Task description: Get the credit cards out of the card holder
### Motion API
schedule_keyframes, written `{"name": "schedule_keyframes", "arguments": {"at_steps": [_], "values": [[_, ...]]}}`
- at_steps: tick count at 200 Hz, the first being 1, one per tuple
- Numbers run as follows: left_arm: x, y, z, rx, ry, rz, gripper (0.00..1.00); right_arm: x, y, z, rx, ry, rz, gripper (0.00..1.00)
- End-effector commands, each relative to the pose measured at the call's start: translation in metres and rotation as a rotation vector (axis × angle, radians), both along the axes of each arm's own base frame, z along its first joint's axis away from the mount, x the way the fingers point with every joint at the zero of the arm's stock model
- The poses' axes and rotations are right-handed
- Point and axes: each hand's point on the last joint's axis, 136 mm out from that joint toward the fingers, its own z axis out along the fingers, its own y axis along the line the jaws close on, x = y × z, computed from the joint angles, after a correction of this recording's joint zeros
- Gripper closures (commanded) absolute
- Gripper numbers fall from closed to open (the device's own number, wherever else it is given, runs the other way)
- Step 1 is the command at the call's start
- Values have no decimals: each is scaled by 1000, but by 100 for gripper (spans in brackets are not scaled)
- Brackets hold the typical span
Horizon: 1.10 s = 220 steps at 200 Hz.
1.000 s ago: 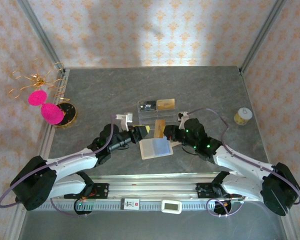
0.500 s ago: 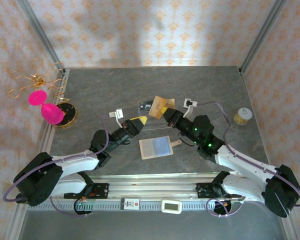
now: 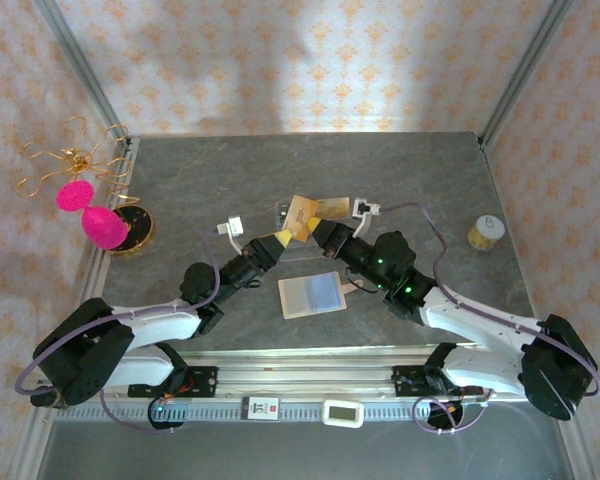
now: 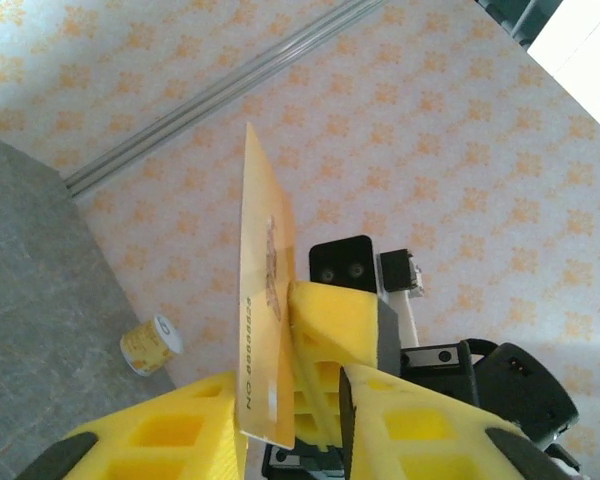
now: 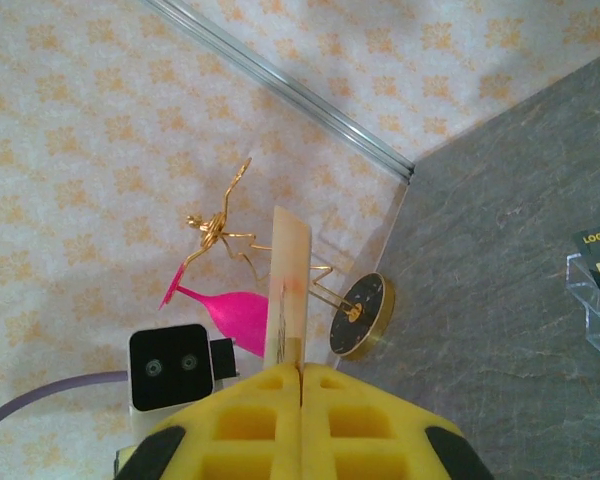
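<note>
Gold card (image 5: 286, 285) clamped between right fingers (image 5: 240, 420), aloft; left fingers (image 4: 160, 440) apart, straddling it. card holder (image 3: 313, 295) on table (image 3: 430, 180).

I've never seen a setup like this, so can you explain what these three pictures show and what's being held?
Two robot arms are bolted at the near edge of a grey table. One picture looks down from above; the other two come from cameras on each wrist. The right tool pinches a gold card; the left tool is open around it. On the table sit a small board with a handle, a clear card holder, a yellow roll and a pink ornament.
</note>
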Motion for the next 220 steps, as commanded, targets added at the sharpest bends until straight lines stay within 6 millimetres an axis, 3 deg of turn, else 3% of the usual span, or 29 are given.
{"name": "schedule_keyframes", "arguments": {"at_steps": [1,34,53,73,102,125,144,188,220], "values": [[-7,6,26,-60,-83,-4,78,-2,5,13,17,-23,5,100],[-2,10,24,-38,-75,22,88,-10,7,2,-17,-8,24,100],[4,12,21,-19,-61,35,100,-13,8,-7,-51,7,39,100],[11,10,22,30,-64,26,100,-15,4,-19,-119,30,33,100],[37,2,1,309,-22,15,100,0,-38,-44,-301,108,-99,87],[47,-13,-20,531,-22,-74,100,12,-85,-71,-381,217,-205,85],[54,-32,-34,689,-85,-181,100,17,-114,-81,-376,260,-268,84],[95,-41,-54,1127,-235,-280,100,18,-138,-89,-361,298,-322,84],[115,-50,-50,1263,-359,-361,100,18,-145,-97,-366,319,-334,84]]}}
